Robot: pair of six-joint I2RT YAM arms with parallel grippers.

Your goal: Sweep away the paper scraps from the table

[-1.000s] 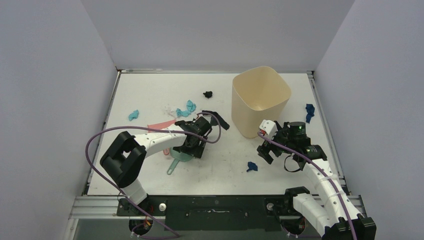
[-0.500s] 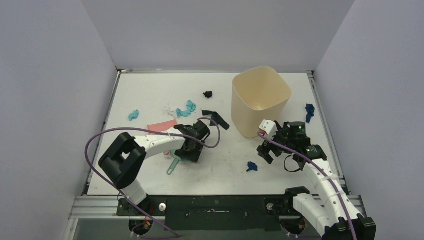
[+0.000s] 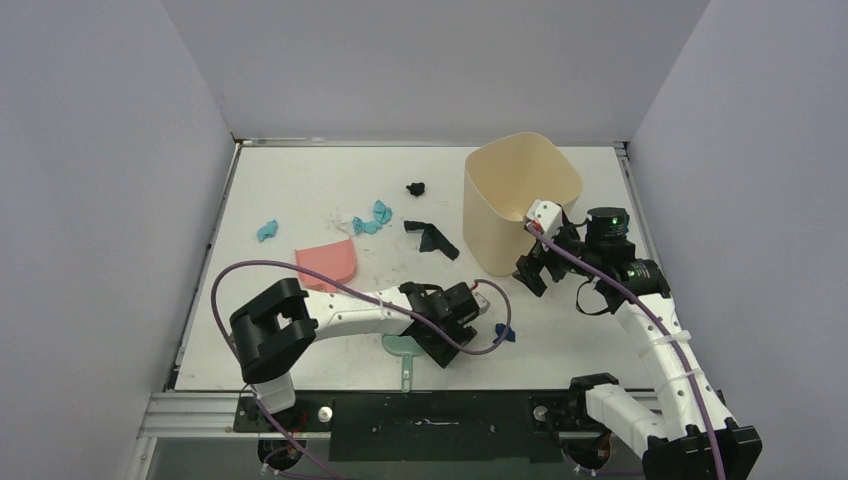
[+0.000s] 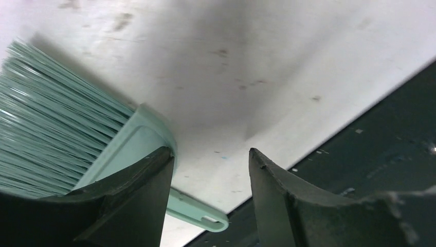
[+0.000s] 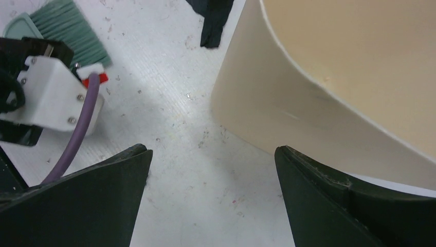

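Sweeping step, I'd say — left claw (image 4: 208,157) is down by the green plastic hand brush (image 4: 61,128), lower centre; dark blue crumpled paper scrap (image 3: 503,331) just right probably needs a sideways stroke — right claw (image 5: 211,152) wide, empty.

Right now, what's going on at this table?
Paper scraps are being swept off a white table. The left end effector is low at the near edge with the green brush against it, right beside a dark blue scrap; whether it grips the brush is unclear. The right end effector hangs open and empty by the beige bin. The pink dustpan lies farther back.
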